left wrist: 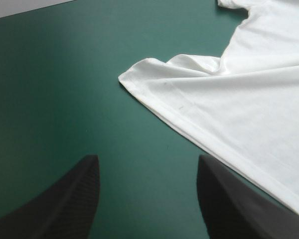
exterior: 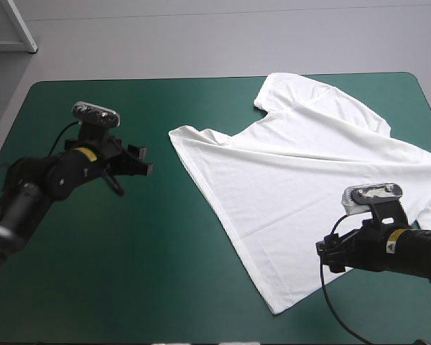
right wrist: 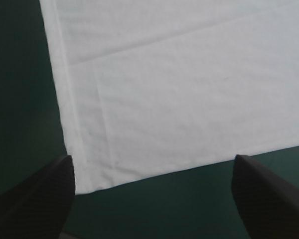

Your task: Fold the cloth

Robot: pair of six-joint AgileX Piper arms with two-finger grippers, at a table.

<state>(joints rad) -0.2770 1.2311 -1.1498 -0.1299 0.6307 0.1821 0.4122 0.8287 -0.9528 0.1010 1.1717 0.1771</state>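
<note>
The white T-shirt [exterior: 302, 180] lies spread flat at a slant on the right half of the teal-green table [exterior: 165, 273]. One hem corner [exterior: 178, 134] points toward the table's middle. My left gripper [exterior: 140, 159] hovers open over bare cover just left of that corner; in the left wrist view the gripper [left wrist: 148, 162] has the hem corner [left wrist: 134, 79] ahead of it. My right gripper [exterior: 329, 253] is open at the shirt's near edge. In the right wrist view the gripper [right wrist: 153, 159] straddles that edge, with the shirt's near corner [right wrist: 82, 186] beside one finger [right wrist: 50, 194].
The left half of the table is bare teal-green cover. The T-shirt [left wrist: 249, 109] reaches close to the table's right edge and far edge. A shallow crease crosses the cloth [right wrist: 179, 89] ahead of the right gripper.
</note>
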